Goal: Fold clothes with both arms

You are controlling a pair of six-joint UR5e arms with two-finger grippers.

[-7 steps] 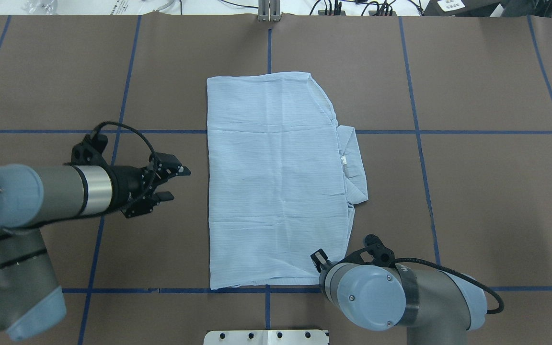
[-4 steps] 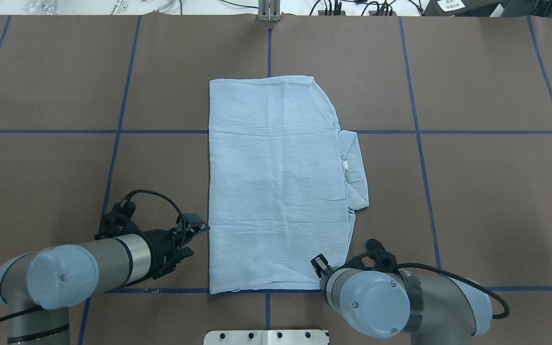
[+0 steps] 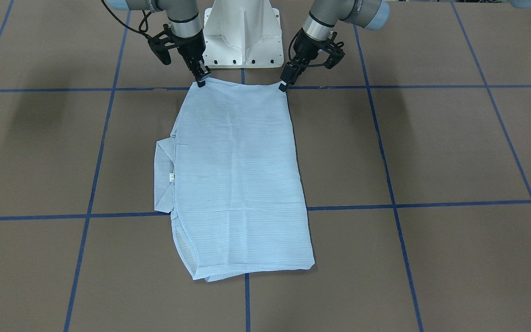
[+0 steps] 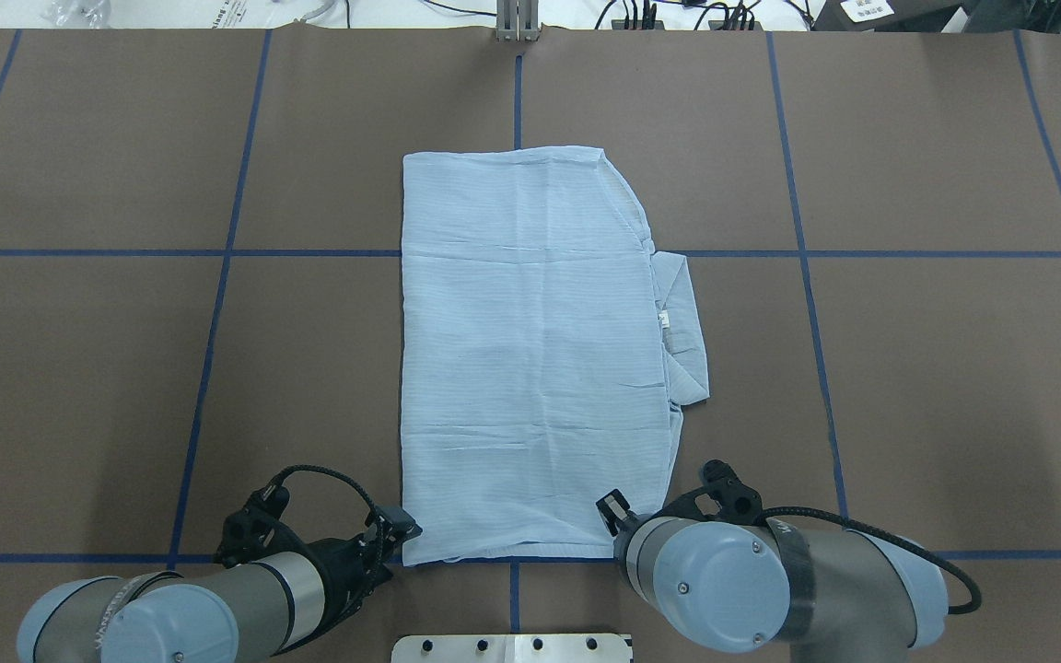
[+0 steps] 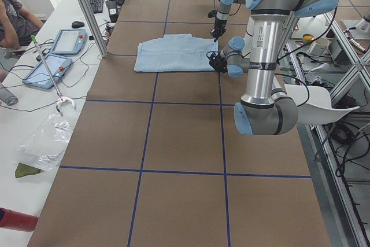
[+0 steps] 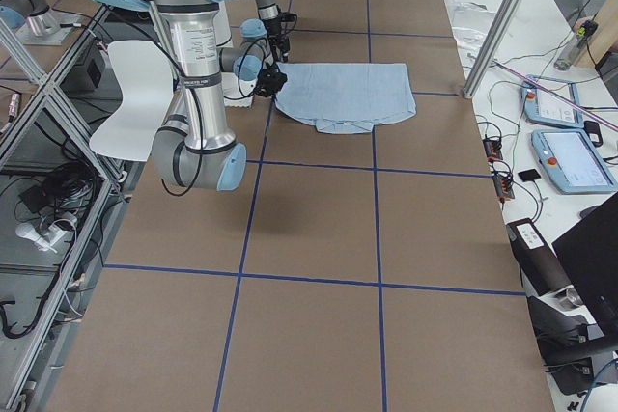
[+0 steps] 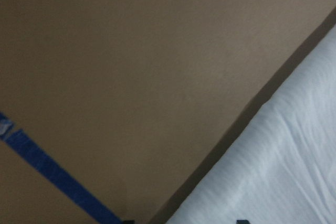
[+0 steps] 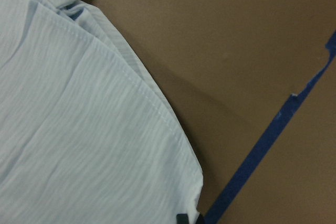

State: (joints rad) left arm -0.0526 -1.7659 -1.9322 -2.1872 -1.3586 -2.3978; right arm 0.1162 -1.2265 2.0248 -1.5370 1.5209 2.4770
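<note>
Overhead exterior view: black left gripper point(image 4: 397, 543), jaws apart, has just reached a near corner of the thin light-blue striped shirt point(image 4: 530, 350). Black right gripper point(image 3: 200, 82) seems clamped on the other, so lifting can begin once the left one closes.

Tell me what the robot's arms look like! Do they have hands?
Both the left arm and the right arm are shiny silver-grey tubes with round pale blue caps at the joints. A black cable loops near each wrist. There are no hands: each arm ends in a black pincer with two thin fingers, the left pincer and the right pincer. The arms look alike.
</note>
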